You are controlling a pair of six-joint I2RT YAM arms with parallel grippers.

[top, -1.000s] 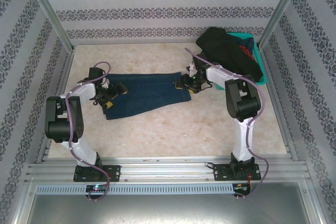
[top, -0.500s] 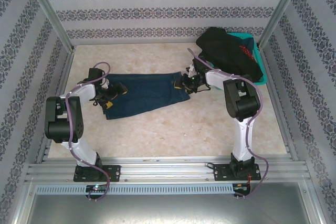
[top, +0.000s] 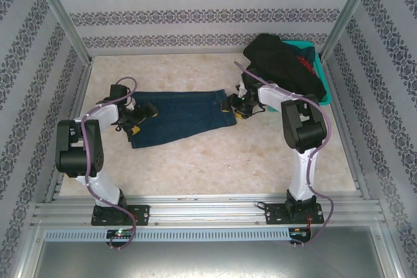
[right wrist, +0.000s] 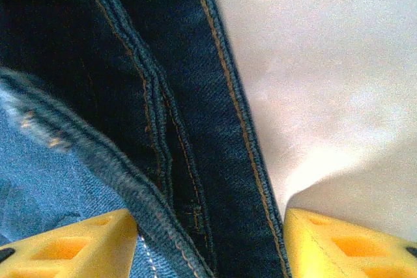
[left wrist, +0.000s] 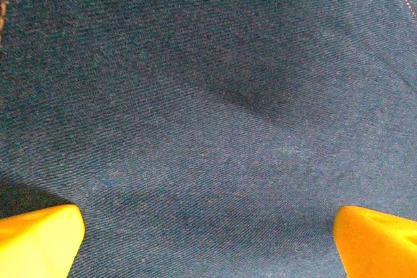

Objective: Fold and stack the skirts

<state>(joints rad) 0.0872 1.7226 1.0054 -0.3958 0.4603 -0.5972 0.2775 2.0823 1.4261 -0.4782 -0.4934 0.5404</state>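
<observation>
A dark blue denim skirt [top: 182,116] lies flat on the table, left of the middle. My left gripper [top: 144,122] hovers low over its left end, open, with its yellow fingertips [left wrist: 39,239] wide apart above smooth denim [left wrist: 215,96]. At the skirt's right edge my right gripper [top: 232,107] is open. It straddles the stitched edge [right wrist: 195,161], one fingertip [right wrist: 71,245] over the cloth and the other over bare table. A black skirt [top: 280,63] is heaped over the teal basket, and a red dotted skirt [top: 304,63] peeks out beneath it.
The teal mesh basket [top: 324,99] stands at the back right corner against the patterned wall. The pale tabletop [top: 215,161] spreads out in front of the denim skirt. Metal frame posts and rails border the table.
My right gripper slid a little left along the skirt's right edge, then back right and slightly nearer. The left arm and the skirt have barely moved.
</observation>
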